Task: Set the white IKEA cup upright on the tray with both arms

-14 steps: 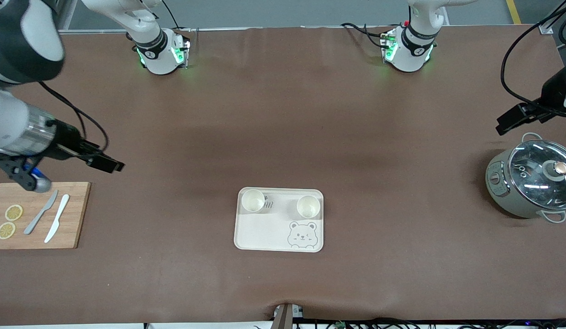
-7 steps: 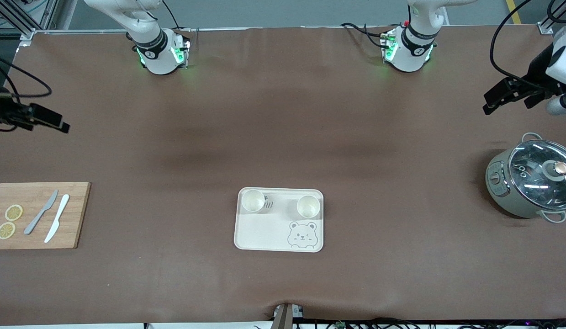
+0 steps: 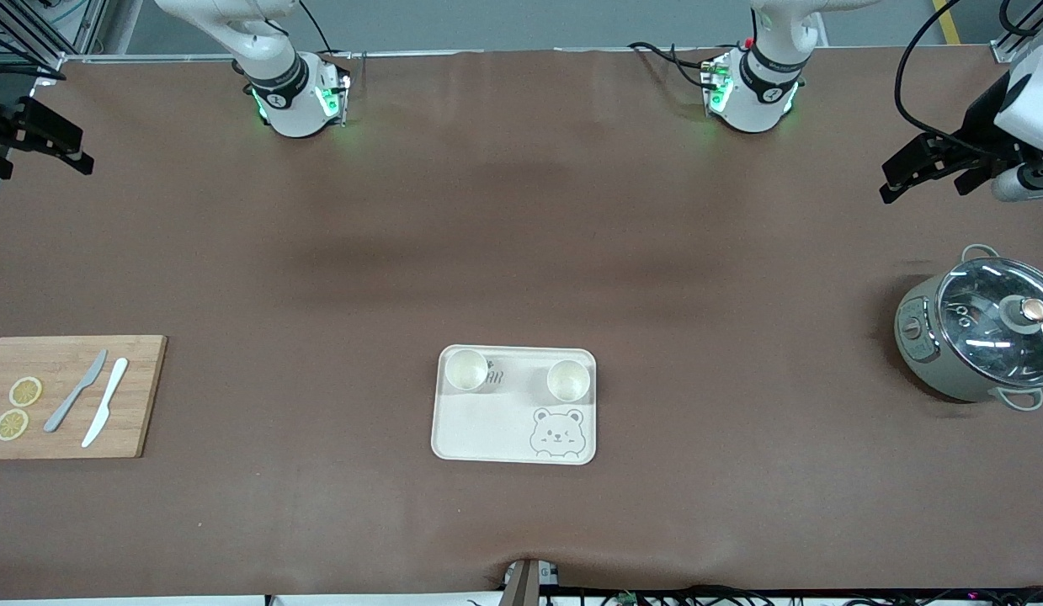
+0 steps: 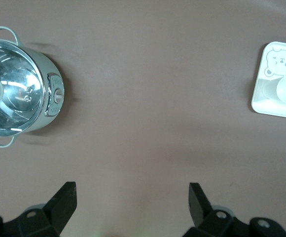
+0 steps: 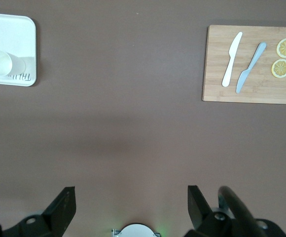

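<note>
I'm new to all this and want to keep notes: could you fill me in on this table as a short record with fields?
tray: cream tray with a bear drawing, mid-table, near the front camera
cups: two white cups upright on the tray
cutting board: wooden board at the right arm's end, with two knives and two lemon slices
pot: lidded pot at the left arm's end
left tool: open, empty, over bare table
right tool: open, empty, over bare table
</note>
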You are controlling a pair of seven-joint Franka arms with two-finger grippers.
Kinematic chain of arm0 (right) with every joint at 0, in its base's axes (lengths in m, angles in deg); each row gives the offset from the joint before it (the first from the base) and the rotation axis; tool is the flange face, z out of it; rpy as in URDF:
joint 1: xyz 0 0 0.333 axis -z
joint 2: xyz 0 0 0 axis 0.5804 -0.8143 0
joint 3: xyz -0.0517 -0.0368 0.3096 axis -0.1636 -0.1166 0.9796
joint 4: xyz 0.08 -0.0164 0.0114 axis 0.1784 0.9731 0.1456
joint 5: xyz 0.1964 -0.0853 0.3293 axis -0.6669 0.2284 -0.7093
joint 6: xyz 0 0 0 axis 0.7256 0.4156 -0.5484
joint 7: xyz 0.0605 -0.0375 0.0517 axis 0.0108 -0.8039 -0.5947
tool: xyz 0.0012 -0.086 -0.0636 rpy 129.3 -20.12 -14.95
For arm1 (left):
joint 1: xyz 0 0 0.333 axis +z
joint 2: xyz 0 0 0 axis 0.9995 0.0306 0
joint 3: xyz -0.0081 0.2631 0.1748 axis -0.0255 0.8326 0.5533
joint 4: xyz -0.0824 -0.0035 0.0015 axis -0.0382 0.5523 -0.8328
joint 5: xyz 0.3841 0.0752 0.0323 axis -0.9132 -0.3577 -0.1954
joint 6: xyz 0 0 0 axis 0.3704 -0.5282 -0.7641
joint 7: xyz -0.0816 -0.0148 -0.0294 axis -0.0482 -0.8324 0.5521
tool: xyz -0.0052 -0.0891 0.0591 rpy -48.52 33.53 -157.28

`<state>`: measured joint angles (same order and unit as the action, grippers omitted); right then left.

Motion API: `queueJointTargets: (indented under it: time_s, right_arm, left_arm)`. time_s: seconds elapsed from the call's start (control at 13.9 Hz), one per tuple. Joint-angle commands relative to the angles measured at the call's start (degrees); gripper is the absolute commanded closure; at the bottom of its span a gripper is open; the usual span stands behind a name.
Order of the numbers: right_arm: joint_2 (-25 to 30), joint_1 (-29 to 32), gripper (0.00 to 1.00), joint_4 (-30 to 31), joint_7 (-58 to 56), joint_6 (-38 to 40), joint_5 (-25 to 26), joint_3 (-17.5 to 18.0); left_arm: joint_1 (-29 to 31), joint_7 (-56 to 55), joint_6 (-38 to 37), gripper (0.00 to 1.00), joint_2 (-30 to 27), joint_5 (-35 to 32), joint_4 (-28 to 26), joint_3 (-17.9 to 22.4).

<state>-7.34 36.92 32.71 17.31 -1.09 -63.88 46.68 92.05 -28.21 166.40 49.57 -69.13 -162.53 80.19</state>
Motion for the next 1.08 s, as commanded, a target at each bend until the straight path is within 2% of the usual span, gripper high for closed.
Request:
queueJointTargets:
  time_s: [0.0,0.65,0.79,1.01]
  right_arm:
    - [0.94,-0.91,0.0,1.62,-0.67,0.82,1.24,0.22]
    - [0.5,-1.53,0.0,0.65,-0.67,0.74,1.23,0.22]
    - [0.5,-1.62,0.0,0.65,-0.58,0.74,1.23,0.22]
    - [0.5,-1.62,0.0,0.65,-0.58,0.74,1.23,0.22]
  left_arm:
    - [0.41,1.79,0.42,0.0,-0.72,1.15,-0.78,0.24]
    - [0.24,-0.68,-1.42,0.0,-0.81,0.36,-0.69,0.07]
    - [0.15,-0.76,-1.86,0.0,-0.9,-2.53,-0.69,-0.46]
    - [0.15,-0.85,-1.95,0.0,-0.72,-2.9,-0.69,-0.81]
